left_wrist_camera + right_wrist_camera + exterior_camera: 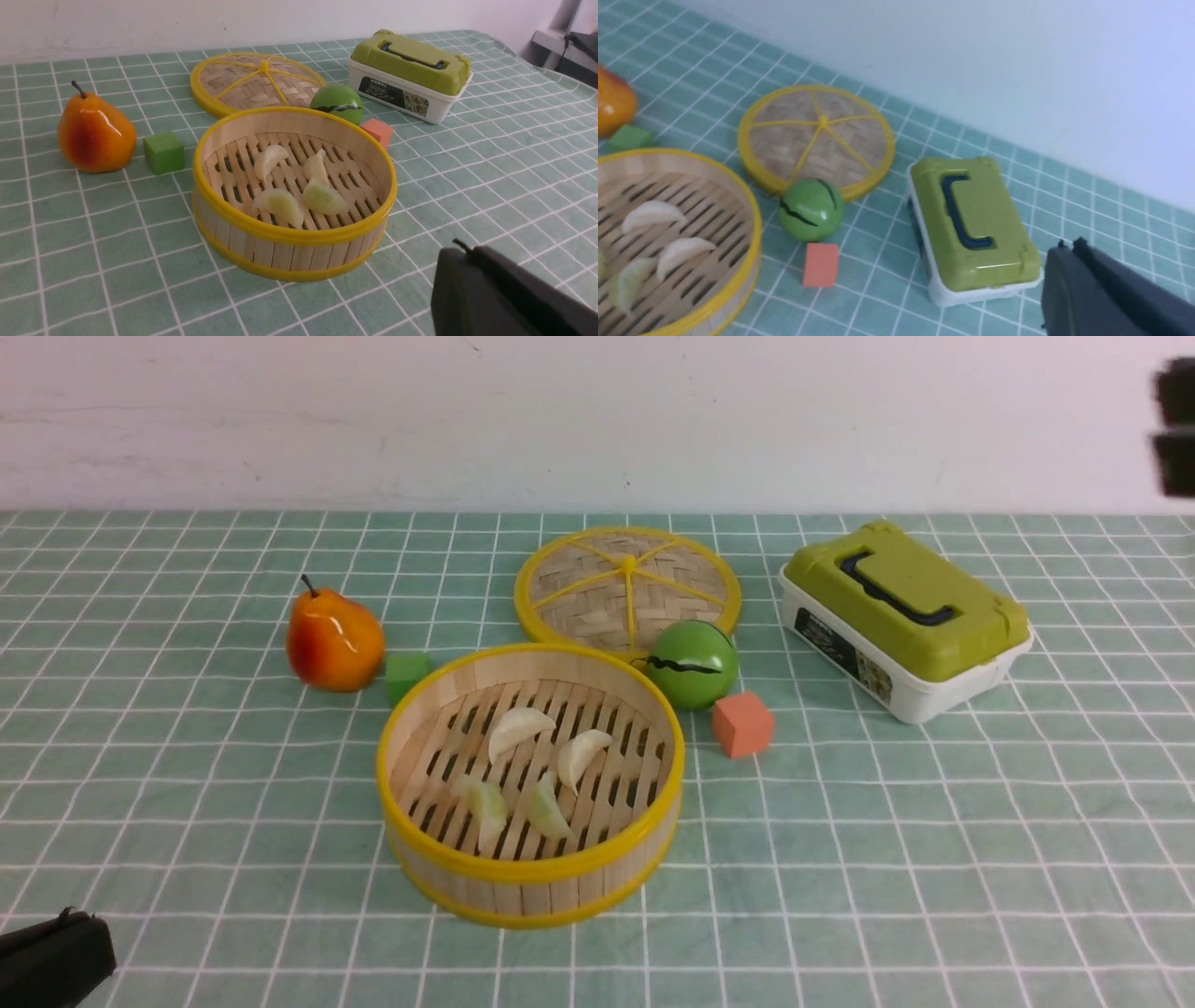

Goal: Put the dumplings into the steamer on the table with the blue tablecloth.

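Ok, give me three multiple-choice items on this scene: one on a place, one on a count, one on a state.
1. Where is the green cube?
A. between pear and steamer
B. on the box
C. inside the lid

2. How many dumplings lie in the steamer?
A. two
B. three
C. four

3. The lid is
A. on the steamer
B. flat on the cloth behind it
C. leaning on the wall

Key: 1 A, it sits between them; 2 C, four show on the slats; 3 B, the steamer is uncovered.
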`<state>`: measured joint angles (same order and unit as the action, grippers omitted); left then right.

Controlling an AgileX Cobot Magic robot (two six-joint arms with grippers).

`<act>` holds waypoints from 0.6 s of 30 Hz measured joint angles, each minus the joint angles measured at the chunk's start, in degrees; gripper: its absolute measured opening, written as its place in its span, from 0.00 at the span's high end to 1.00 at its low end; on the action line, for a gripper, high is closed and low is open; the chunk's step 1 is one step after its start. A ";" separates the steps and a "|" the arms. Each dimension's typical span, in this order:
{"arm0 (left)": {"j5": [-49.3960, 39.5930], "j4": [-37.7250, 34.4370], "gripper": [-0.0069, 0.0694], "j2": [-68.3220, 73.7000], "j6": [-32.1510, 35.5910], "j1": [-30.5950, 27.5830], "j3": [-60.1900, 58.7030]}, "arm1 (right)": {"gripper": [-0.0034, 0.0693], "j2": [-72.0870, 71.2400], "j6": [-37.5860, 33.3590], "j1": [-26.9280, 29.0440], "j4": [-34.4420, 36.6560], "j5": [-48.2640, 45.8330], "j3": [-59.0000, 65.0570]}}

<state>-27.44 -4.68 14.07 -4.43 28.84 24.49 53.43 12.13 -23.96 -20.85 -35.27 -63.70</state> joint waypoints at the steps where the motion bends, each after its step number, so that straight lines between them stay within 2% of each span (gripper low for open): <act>1: -0.15 0.00 0.93 0.00 0.00 0.00 0.00 | 0.98 -3.47 1.50 0.05 -1.17 2.61 4.08; 7: -0.20 0.00 0.93 0.00 0.00 0.00 0.00 | 0.98 -23.28 8.21 0.15 -5.30 21.56 30.06; 13: -0.20 0.00 0.93 0.00 0.00 0.00 0.00 | 0.97 -33.07 17.10 0.15 -5.78 30.25 43.52; 18: -0.20 0.00 0.93 0.00 0.00 0.00 0.00 | 0.97 -34.64 23.44 0.15 -6.36 35.27 50.06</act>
<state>-27.65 -4.68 14.07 -4.43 28.84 24.49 18.79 35.57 -23.81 -27.21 0.00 -13.64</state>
